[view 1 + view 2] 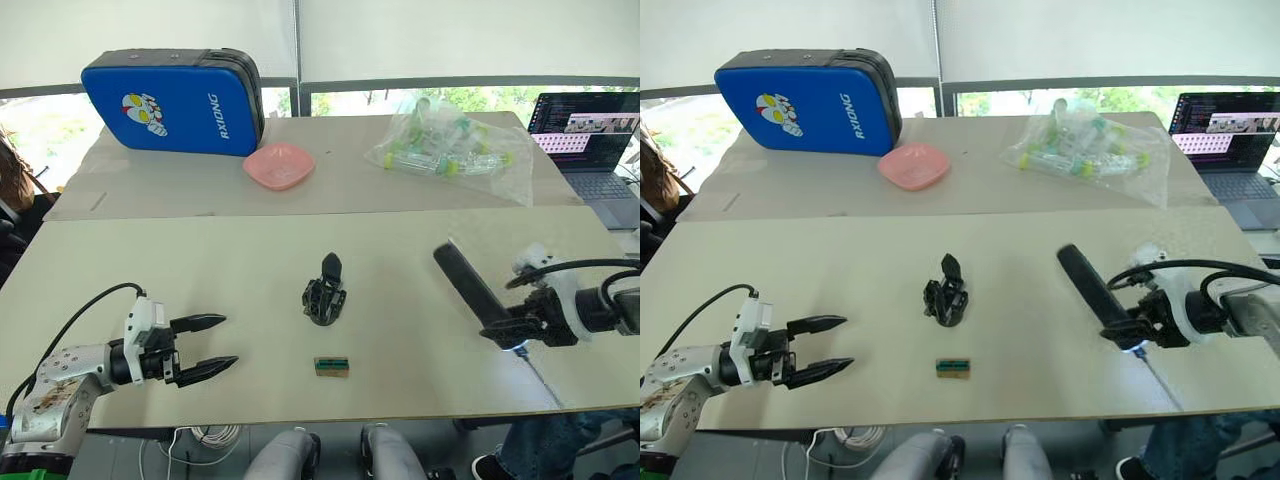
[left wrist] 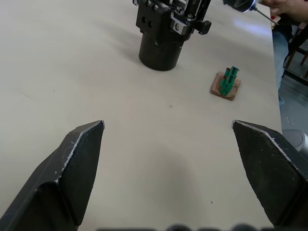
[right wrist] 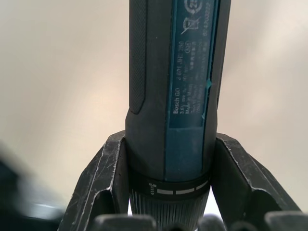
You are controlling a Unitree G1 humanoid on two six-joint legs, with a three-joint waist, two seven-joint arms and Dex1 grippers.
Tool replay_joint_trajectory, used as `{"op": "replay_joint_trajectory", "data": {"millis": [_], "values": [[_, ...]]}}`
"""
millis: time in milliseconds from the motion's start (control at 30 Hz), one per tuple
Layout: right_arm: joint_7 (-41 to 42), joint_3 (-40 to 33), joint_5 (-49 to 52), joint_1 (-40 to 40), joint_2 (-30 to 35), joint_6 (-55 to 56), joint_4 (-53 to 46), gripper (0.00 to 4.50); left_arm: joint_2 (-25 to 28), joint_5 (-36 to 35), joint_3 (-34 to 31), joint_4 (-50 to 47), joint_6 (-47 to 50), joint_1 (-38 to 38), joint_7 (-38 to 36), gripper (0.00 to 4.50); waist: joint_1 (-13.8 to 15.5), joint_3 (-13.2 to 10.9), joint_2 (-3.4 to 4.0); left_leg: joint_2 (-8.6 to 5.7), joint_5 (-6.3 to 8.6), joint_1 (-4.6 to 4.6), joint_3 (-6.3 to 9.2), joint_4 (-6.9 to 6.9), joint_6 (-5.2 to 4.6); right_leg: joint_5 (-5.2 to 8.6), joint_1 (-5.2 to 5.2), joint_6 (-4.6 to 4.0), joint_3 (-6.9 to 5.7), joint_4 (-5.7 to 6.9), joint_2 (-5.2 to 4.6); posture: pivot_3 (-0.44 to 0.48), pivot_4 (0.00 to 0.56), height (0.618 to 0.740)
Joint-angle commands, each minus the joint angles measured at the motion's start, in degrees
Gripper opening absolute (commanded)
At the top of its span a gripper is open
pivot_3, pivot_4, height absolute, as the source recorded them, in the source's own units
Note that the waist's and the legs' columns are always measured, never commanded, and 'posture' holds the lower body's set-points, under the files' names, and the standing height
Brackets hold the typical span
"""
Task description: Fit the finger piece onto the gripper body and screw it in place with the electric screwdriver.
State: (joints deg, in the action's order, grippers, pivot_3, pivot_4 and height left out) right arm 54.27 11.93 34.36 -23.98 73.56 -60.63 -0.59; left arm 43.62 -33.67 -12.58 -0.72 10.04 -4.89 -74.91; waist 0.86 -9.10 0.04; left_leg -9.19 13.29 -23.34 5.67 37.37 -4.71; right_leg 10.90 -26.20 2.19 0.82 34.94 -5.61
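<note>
The gripper body (image 1: 324, 302) stands at the middle of the table, with the finger piece (image 1: 331, 266) sticking out of its far side, tip pointing away. The body (image 2: 163, 33) lies ahead of my left gripper. That left gripper (image 1: 212, 345) is open and empty, hovering at the near left, well apart from the body. At the right, my right gripper (image 1: 507, 330) is shut on the electric screwdriver (image 1: 468, 283) near its bit end. The rounded end points to the far left, and the thin bit (image 1: 538, 378) points toward the near edge. My right fingers (image 3: 103, 178) clamp the barrel (image 3: 173, 72).
A small green-topped brown block (image 1: 331, 366) lies just nearer than the body. On the far table stand a blue case (image 1: 175, 100), a pink bowl (image 1: 279, 164), a plastic bag of bottles (image 1: 450, 148) and a laptop (image 1: 590, 140). A person's legs (image 1: 540, 455) show at the near right.
</note>
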Motion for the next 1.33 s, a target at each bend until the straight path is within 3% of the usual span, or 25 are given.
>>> {"op": "replay_joint_trajectory", "data": {"millis": [33,333,400,533,567,633,767,867,967,1033,1133,1333], "values": [[3.92,1.08,-4.98,-4.91,-0.69,3.29,2.91,1.95,0.62,-0.49,-2.72,0.27,-2.52,-0.21,-1.60,4.48,-0.24,-0.09,0.13,0.00,0.00,0.02,-0.02,0.00,0.00,-0.01,-0.02,-0.01,0.00,0.02,0.03,0.000,0.150,0.740],[8.79,4.69,-13.86,-9.54,-5.20,6.04,11.97,1.95,0.26,2.64,-2.40,5.00,-5.89,1.15,-1.64,4.48,-0.12,-0.12,0.14,0.05,0.00,0.04,-0.01,0.16,-0.01,-0.05,0.07,-0.03,0.01,0.04,0.08,0.000,0.150,0.740],[9.63,4.13,-14.76,-9.92,-5.71,6.67,12.82,2.98,0.30,4.59,-1.68,6.11,-6.19,1.55,-0.07,4.50,-0.14,-0.12,0.14,0.05,0.05,0.02,-0.02,0.34,-0.08,-0.12,0.07,0.04,-0.01,0.05,0.12,0.000,0.150,0.740],[10.39,1.87,-15.65,-9.51,-5.20,8.71,13.39,4.37,-0.45,5.35,-1.82,8.04,-7.86,2.83,0.35,4.50,-0.12,-0.12,0.14,0.02,0.04,0.06,-0.04,0.45,-0.06,-0.33,0.07,0.12,-0.04,0.03,0.12,0.000,0.150,0.740],[10.62,1.20,-15.70,-9.18,-4.79,9.26,13.33,4.47,-0.51,5.49,-1.89,8.18,-8.04,2.97,0.65,4.50,-0.10,-0.12,0.14,0.01,0.03,0.07,-0.06,0.46,-0.05,-0.36,0.07,0.13,-0.06,0.04,0.12,0.000,0.150,0.740],[11.38,-1.72,-15.32,-7.80,-3.84,11.82,12.73,4.47,-0.67,6.18,-2.24,8.46,-8.91,2.98,1.72,4.50,-0.11,-0.12,0.14,0.01,0.01,0.06,-0.08,0.46,-0.02,-0.39,0.07,0.13,-0.06,0.06,0.13,0.000,0.150,0.740],[15.84,-15.91,-9.90,-1.84,-3.08,21.73,8.80,4.47,-0.75,7.78,-3.51,8.71,-11.60,2.33,4.37,4.50,0.11,-0.12,0.19,0.02,-0.04,0.01,-0.09,0.46,0.05,-0.41,0.08,0.09,-0.03,0.10,0.18,0.000,0.150,0.740],[23.28,-28.67,-5.25,6.38,-6.34,34.60,2.62,4.47,-0.26,10.07,-4.07,9.80,-14.96,1.43,6.19,4.50,0.10,-0.11,0.18,0.07,-0.03,0.02,-0.08,0.45,0.05,-0.42,0.10,0.08,-0.03,0.07,0.23,0.000,0.150,0.740],[25.92,-35.52,-4.27,12.97,-10.37,44.10,-2.83,4.47,0.11,11.42,-4.30,10.33,-17.00,0.61,7.00,4.50,-0.11,-0.09,0.11,0.11,-0.01,0.14,-0.09,0.45,0.02,-0.42,0.24,0.08,-0.03,0.07,0.28,0.000,0.150,0.740],[27.84,-37.96,-3.92,16.65,-13.01,49.44,-5.82,4.47,0.20,11.55,-4.54,10.36,-17.29,0.38,7.45,4.50,-0.06,-0.09,0.10,0.09,-0.01,0.24,-0.11,0.46,0.01,-0.45,0.37,0.08,-0.02,0.07,0.25,0.000,0.150,0.740],[24.04,-40.19,-1.96,20.72,-17.22,47.79,-10.36,4.47,0.39,12.16,-4.98,10.12,-17.57,-0.17,8.80,4.50,0.00,-0.10,0.09,0.09,-0.02,0.42,-0.13,0.47,0.03,-0.49,0.56,0.10,0.00,0.08,0.25,0.000,0.150,0.740],[25.06,-38.42,-4.75,25.27,-21.01,57.17,-13.78,4.47,0.75,12.03,-6.72,7.05,-17.63,-2.07,10.88,4.50,-0.15,-0.12,0.09,0.16,-0.02,0.92,-0.14,0.47,0.04,-0.44,1.10,0.14,0.05,0.08,0.29,0.000,0.150,0.740]]}}
